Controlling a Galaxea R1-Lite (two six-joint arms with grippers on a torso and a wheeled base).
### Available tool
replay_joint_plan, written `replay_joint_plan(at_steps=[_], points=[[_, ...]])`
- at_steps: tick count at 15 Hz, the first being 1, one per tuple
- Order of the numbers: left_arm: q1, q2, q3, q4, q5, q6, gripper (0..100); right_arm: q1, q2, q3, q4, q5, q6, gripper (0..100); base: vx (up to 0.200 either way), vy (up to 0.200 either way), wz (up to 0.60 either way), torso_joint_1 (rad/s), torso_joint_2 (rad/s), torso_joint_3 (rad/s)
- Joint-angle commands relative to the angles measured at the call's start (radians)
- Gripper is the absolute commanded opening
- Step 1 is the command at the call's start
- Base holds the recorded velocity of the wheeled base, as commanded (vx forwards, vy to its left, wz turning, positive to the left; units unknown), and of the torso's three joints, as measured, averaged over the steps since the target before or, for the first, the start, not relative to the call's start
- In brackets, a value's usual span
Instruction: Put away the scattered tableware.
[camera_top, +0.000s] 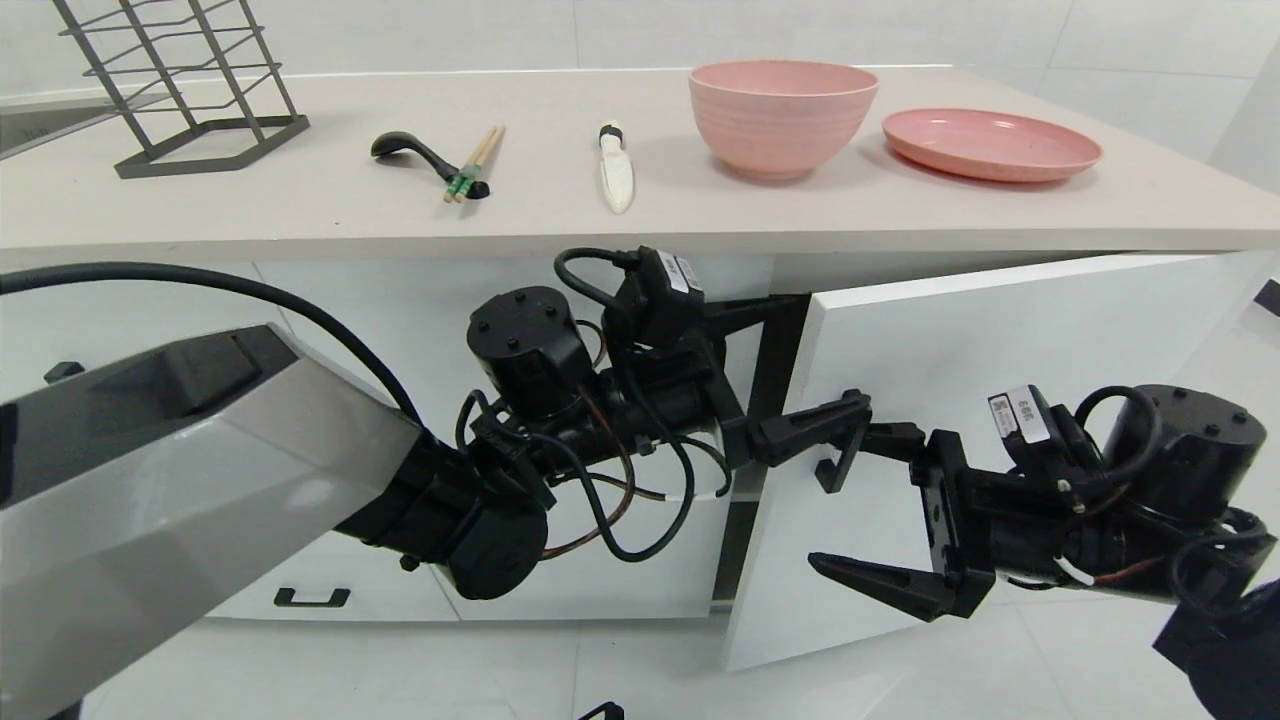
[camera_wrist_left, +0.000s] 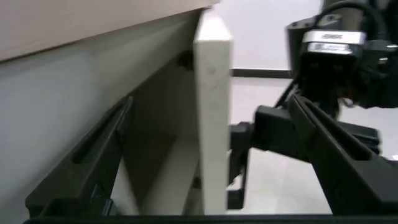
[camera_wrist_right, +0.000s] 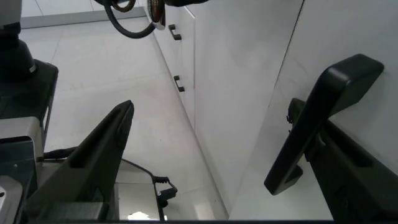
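One door edge (camera_wrist_left: 212, 93) inside left pincer (camera_wrist_left: 208, 115); right pincer (camera_wrist_right: 241, 87) gapes.

rack (camera_top: 210, 150) top cropped, cupboard (camera_top: 980, 340) interior hidden

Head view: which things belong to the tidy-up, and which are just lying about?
Job: pink bowl, pink plate, black ladle, chopsticks, white utensil, all on the counter; open cabinet door, likely where they go.
Probably just there: wire rack at the counter's left end, sink edge beside it.
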Motion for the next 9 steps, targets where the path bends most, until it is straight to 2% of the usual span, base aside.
replay_joint_plan(at_steps=[1,4,6,7,8,9], points=[[-0.023,0.025,-0.023,-0.003,-0.004,0.000,100,-0.005,-0.029,0.026,-0.001,-0.004,-0.003,100,0.000,0.000,0.00,0.000,0.00,0.000],[-0.058,0.057,-0.057,-0.032,-0.012,-0.005,100,-0.031,-0.029,0.044,0.000,-0.004,-0.016,100,0.000,0.000,0.00,0.000,0.00,0.000],[-0.081,0.057,-0.051,-0.052,-0.013,-0.042,100,-0.059,-0.029,0.042,0.000,-0.004,-0.018,100,0.000,0.000,0.00,0.000,0.00,0.000],[-0.095,0.059,-0.052,-0.065,0.001,-0.083,100,-0.079,-0.027,0.042,0.000,-0.005,-0.022,100,0.000,0.000,0.00,0.000,0.00,0.000],[-0.098,0.062,-0.052,-0.066,0.004,-0.099,100,-0.093,-0.026,0.045,0.002,-0.005,-0.024,100,0.000,0.000,0.00,0.000,0.00,0.000],[-0.098,0.065,-0.054,-0.066,0.005,-0.099,100,-0.103,-0.026,0.045,0.002,-0.005,-0.024,100,0.000,0.000,0.00,0.000,0.00,0.000]])
